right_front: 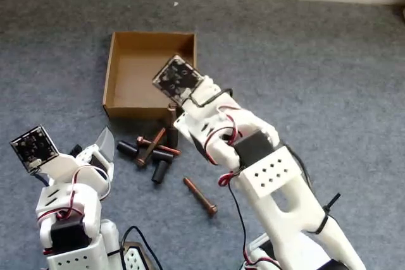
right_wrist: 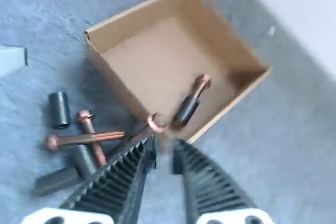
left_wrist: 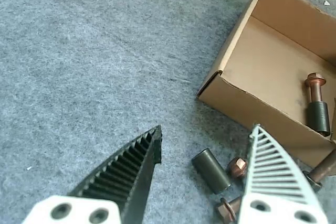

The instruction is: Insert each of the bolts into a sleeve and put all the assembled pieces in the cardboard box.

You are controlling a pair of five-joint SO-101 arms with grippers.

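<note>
Box point(right_front: 142, 71) sits open on the carpet, and we see one assembled piece point(right_wrist: 189, 102) lying inside by its near wall. Our right gripper point(right_wrist: 164, 148) hangs over that wall, jaws a little apart and empty. The left gripper point(left_wrist: 207, 129) is spread wide, also empty, near the pile. Loose bolts point(right_front: 158, 145) and sleeves point(right_front: 159, 171) lie heaped just outside the box, with a lone bolt point(right_front: 200, 195) apart. We judge them rigid, dense and smooth, prone to rolling; we would pinch each across its middle.
</note>
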